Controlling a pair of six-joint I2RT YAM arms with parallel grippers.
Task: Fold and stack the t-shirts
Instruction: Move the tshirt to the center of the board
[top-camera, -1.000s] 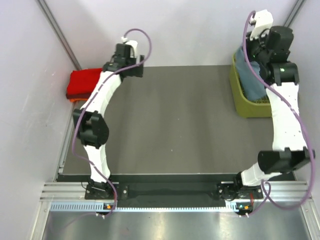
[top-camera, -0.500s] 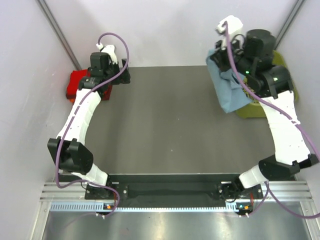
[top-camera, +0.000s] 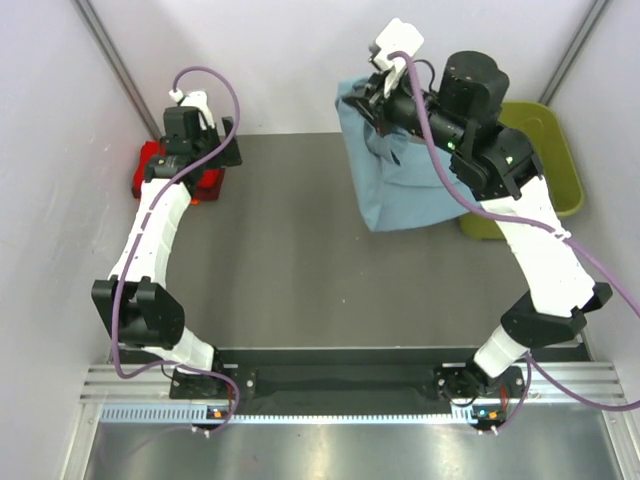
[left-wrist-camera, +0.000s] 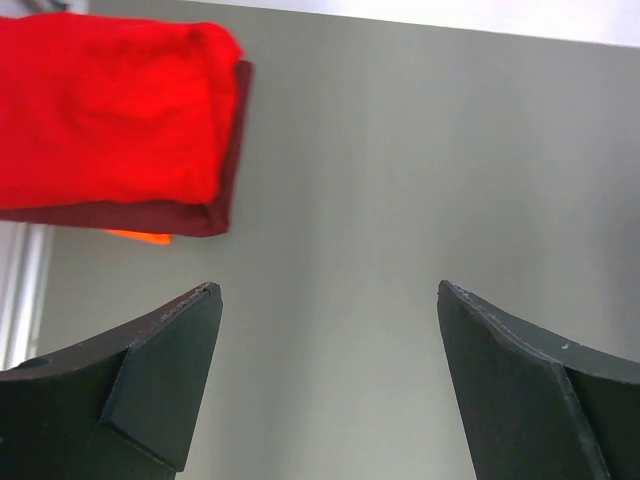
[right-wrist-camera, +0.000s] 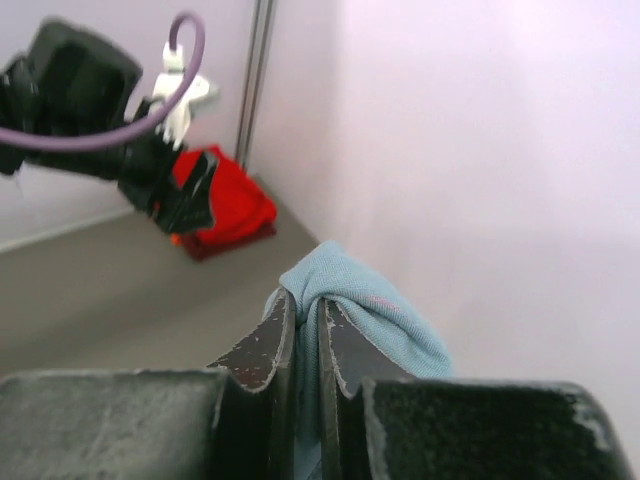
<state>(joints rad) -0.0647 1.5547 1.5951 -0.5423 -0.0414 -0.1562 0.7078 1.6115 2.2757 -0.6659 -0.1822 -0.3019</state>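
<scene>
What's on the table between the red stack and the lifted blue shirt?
Bare table in the top view, from the open left hand at the red stack across to the blue shirt.

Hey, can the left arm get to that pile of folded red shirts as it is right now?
Probably yes. The left gripper is open and empty, poised just beside the folded red shirts, with only bare table between them. The right gripper, shut on the blue shirt, is far off.

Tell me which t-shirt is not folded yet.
The grey-blue t-shirt, hanging loose from the right gripper. The bright red shirt, dark red shirt and orange shirt lie folded in one stack.
</scene>
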